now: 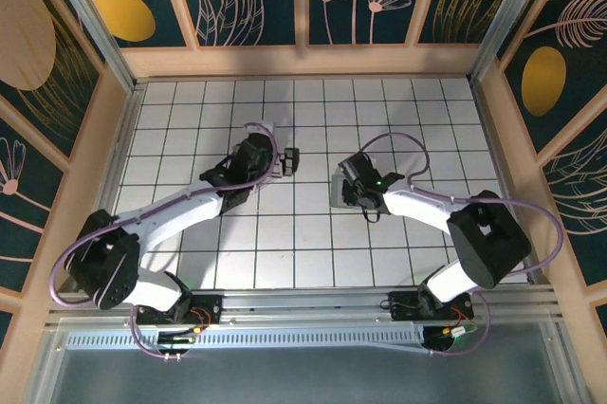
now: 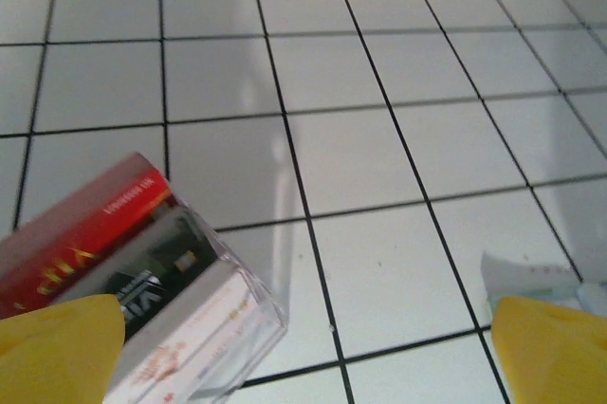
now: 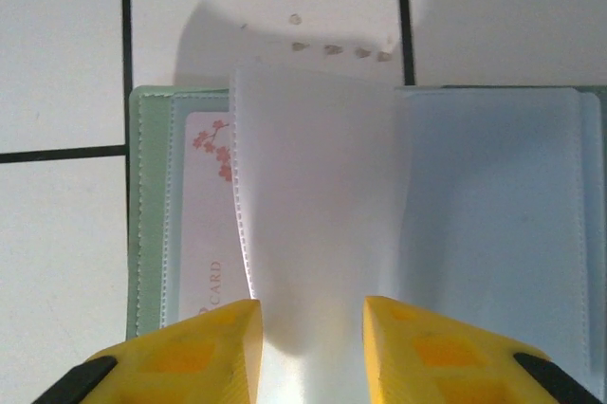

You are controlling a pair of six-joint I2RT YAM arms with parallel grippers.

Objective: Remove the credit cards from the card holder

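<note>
One card holder (image 3: 493, 205) lies opened flat on the white tiled bench (image 1: 313, 252), directly beneath the right fingers (image 1: 343, 179). Its pale green cover faces down.

One clear sleeve leaf (image 3: 313, 186) stands up from the holder's middle and runs between the two yellow right fingers. These stand partly apart. The leaf's edges meet both of them, but I cannot tell whether they actually clamp it.

One credit card (image 3: 204, 224) is counted. It is whitish with pink blossom print and the word CARD, and it sits in the pocket of the holder's left panel as the right wrist camera sees it. What the holder's other, bluish panel carries cannot be made out.

The left fingers (image 1: 287, 159) hover left of the holder, spread fully wide and holding nothing. One clear box (image 2: 142, 271) with red, black and white contents lies on the bench, on the side of these fingers away from the holder.
</note>
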